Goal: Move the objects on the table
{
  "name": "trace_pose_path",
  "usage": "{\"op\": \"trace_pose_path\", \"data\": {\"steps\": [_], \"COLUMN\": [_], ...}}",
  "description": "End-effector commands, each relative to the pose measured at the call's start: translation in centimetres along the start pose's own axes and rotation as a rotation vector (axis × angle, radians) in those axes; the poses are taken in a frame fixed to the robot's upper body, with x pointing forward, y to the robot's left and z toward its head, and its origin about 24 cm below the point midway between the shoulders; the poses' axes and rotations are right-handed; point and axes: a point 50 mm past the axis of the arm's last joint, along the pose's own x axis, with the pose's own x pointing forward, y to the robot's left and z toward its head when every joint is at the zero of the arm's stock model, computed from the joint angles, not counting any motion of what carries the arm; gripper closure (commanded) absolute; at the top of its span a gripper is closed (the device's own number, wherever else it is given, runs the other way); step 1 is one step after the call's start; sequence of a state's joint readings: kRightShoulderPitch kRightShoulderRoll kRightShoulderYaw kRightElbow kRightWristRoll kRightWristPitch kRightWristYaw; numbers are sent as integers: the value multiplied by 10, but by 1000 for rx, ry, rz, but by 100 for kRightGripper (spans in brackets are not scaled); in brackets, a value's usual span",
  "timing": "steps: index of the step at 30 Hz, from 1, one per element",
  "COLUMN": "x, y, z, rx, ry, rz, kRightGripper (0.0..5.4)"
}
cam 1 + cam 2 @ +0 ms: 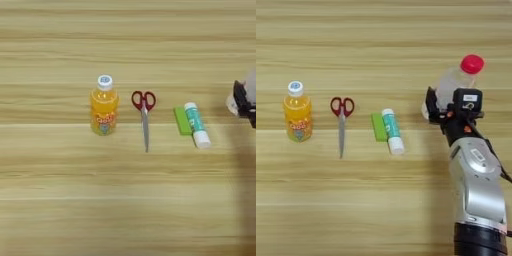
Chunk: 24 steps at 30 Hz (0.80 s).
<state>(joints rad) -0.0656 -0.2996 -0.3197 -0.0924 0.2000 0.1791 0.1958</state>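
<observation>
Left eye view: showed the table [60, 210] filling the frame, light wood with grain stripes running across. Held three groups in a row along its middle: orange-juice bottle [104, 106] upright at left with its white cap on; red-handled scissors [144, 116] just to its right, apart from it, handles away from the robot, closed blades pointing toward the near edge; then green block [181, 120] lying flat, touching or almost touching the glue stick [197, 125] on its right side. Caught only a sliver of the pincer [245, 99] at the right edge, black parts against something pale; too little to read there. Left open wood between the glue stick and the pincer, with nothing standing in the way

Right eye view: repeated the same row shifted left, and showed the right arm [478, 190] coming up from the bottom edge, silver forearm ending in the black pincer. Showed the clear bottle [456, 85] with its red cap [472, 64] gripped around its lower body, black fingers [430, 104] closed against its sides, bottle tilted with the cap leaning up and to the right. Could not tell whether its base touched the wood. Placed the clear bottle well to the right of the glue stick, apart from every other object
</observation>
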Motion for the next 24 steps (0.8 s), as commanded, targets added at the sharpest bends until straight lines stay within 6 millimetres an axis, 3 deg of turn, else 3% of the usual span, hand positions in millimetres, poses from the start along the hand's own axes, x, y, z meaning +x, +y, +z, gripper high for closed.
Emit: {"op": "trace_pose_path", "data": {"steps": [1, 11, 24], "x": [7, 2, -6], "y": [18, 57, 101], "z": [39, 40, 25], "rx": [-20, 21, 48], "ry": [-166, -168, -116], "rz": [83, 223, 402], "kRightGripper": [223, 225, 225]}}
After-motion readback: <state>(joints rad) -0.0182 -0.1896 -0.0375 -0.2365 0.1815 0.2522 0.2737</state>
